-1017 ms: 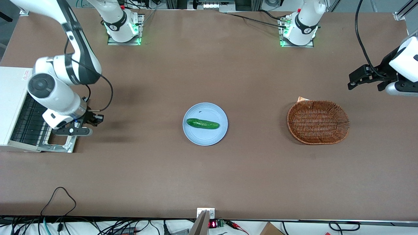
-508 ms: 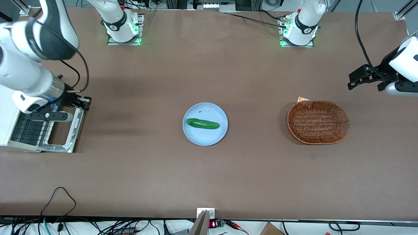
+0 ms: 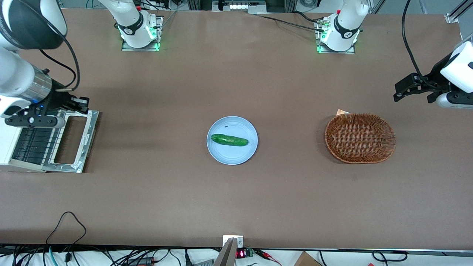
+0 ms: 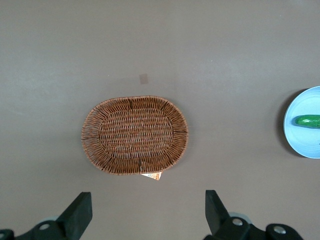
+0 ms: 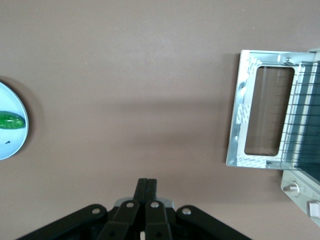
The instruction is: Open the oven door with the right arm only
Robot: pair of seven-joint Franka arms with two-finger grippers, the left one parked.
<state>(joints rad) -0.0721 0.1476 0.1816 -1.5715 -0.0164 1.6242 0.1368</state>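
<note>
Since one second ago, the right arm (image 3: pixel 20 79) has drawn back from over the lowered oven door (image 3: pixel 75 140) toward the table's edge at its own end, farther from the front camera. Its gripper (image 3: pixel 82 104) now hangs just above the door's corner farthest from that camera; the right wrist view shows the fingers (image 5: pixel 146 200) pressed together, holding nothing. The oven door lies folded flat on the table (image 3: pixel 236 199), handle edge outward, its window showing the brown surface beneath. The oven (image 3: pixel 11 129) stands at the table's edge toward the working arm's end, wire rack (image 3: pixel 33 142) exposed and two knobs (image 5: pixel 291 189) visible in the wrist view. Near the table's centre, a blue plate (image 3: pixel 232 153) carries a cucumber (image 3: pixel 229 140). An oval wicker basket (image 3: pixel 360 138) sits toward the parked arm's end, a small card (image 4: pixel 151 175) just showing from under its rim.
</note>
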